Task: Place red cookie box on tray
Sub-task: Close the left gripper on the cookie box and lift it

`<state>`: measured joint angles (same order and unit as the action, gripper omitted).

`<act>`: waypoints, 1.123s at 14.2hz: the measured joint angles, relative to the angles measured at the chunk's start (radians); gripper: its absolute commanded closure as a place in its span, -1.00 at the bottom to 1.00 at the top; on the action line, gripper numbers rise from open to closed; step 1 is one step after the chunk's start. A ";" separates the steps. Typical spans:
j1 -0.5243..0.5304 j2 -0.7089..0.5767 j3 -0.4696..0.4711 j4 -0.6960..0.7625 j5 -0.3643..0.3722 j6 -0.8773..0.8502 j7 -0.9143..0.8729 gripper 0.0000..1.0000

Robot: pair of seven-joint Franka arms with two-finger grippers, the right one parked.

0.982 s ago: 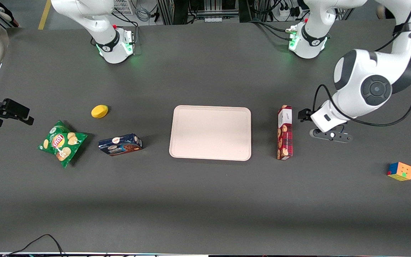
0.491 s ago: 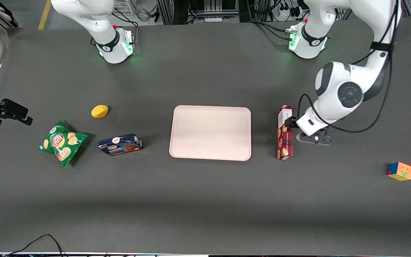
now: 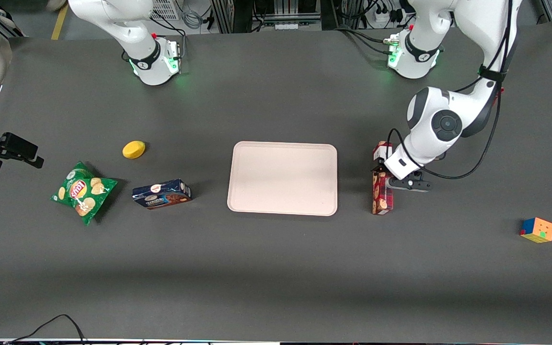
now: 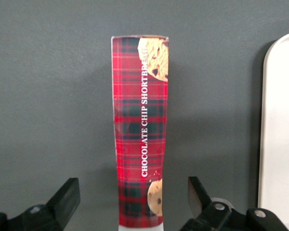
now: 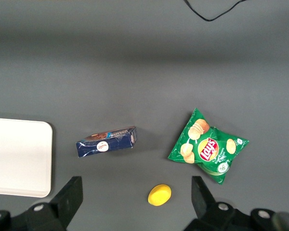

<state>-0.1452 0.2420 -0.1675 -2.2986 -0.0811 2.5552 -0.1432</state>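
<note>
Red cookie box: your red cookie box (image 3: pixel 382 192) lies flat on the desk (image 3: pixel 276 268), lengthwise toward the front camera, just beside the tray on the working arm's side — apart from it, not touching. In the wrist view the box (image 4: pixel 140 139) shows its plaid top face with the words "CHOCOLATE CHIP SHORTBREAD" and a cookie picture at each end.

Tray: the tray (image 3: pixel 282 178) sits mid-desk with nothing on it. Its rounded edge (image 4: pixel 279 134) appears in the wrist view, with a strip of bare desk between it and the box.

Gripper: your left gripper (image 3: pixel 384 168) is over the box at the part nearer the white end panel, farther from the front camera than the box's middle.

Fingers: spread wide — one finger (image 4: pixel 65 199) on each long side of the box, with a clear gap between each finger and the carton. Nothing is grasped.

Task state: the box is not yet on the tray.

Other items, parked arm's end: a dark blue cookie box (image 3: pixel 161 194) lies near the tray; a green chip bag (image 3: pixel 83 191) lies beside it, farther along toward that end; a yellow round object (image 3: pixel 133 149) rests farther from the front camera than both.

Other items, working arm's end: a colour cube (image 3: pixel 537 229) stands well apart from the red box.
</note>
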 measured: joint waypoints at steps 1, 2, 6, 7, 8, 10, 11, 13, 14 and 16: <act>-0.005 0.013 0.000 -0.003 0.000 0.018 -0.010 -1.00; -0.012 0.024 0.000 -0.004 0.000 0.033 -0.017 -0.93; -0.021 0.043 0.000 -0.007 0.000 0.051 -0.028 -0.24; -0.021 0.044 0.000 -0.007 0.000 0.051 -0.028 -0.04; -0.021 0.045 0.000 -0.007 0.000 0.051 -0.029 0.10; -0.021 0.046 0.001 -0.007 0.000 0.051 -0.030 0.34; -0.021 0.047 0.001 -0.007 0.000 0.051 -0.030 0.44; -0.021 0.048 0.002 -0.007 0.000 0.051 -0.030 0.58; -0.021 0.048 0.002 -0.007 0.000 0.051 -0.030 0.67; -0.021 0.047 0.003 -0.004 0.000 0.051 -0.031 0.88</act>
<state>-0.1664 0.2890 -0.1648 -2.3028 -0.0814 2.6062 -0.1740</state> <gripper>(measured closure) 0.793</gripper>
